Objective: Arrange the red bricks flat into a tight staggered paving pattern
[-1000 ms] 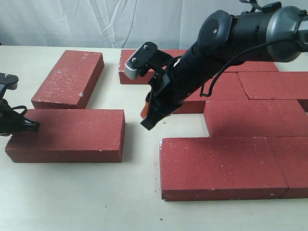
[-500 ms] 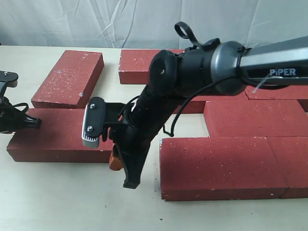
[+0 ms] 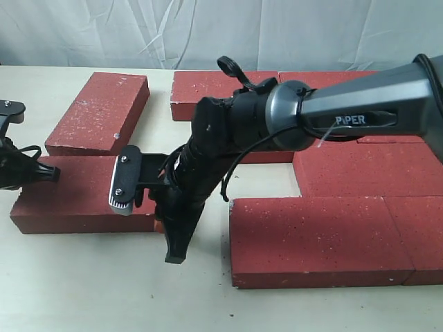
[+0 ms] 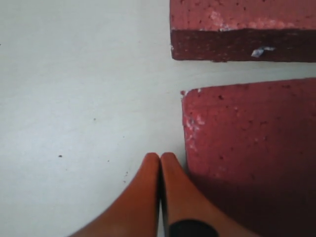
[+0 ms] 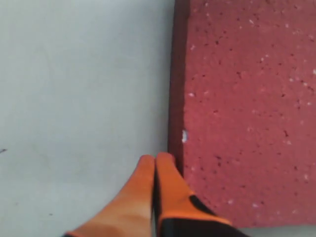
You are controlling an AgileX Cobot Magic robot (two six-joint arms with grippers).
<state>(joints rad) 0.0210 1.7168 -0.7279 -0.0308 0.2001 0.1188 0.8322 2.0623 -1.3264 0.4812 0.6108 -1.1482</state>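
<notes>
Moved: the right arm has swung from over the middle of the tabletop point(image 3: 104, 290) toward its front edge.
Loose brick point(image 3: 76, 194): flat near the left edge, long axis along the front edge, apart from the laid bricks point(image 3: 318, 235).
Right claw point(image 3: 176, 254): fingers pressed together, empty, in the gap between the two, loose brick on its left.
Left claw point(image 3: 41, 176): pressed together, empty, at the brick's left end.
Coming move: likely a lengthwise push toward the laid bricks; the left claw is placed for it.
</notes>
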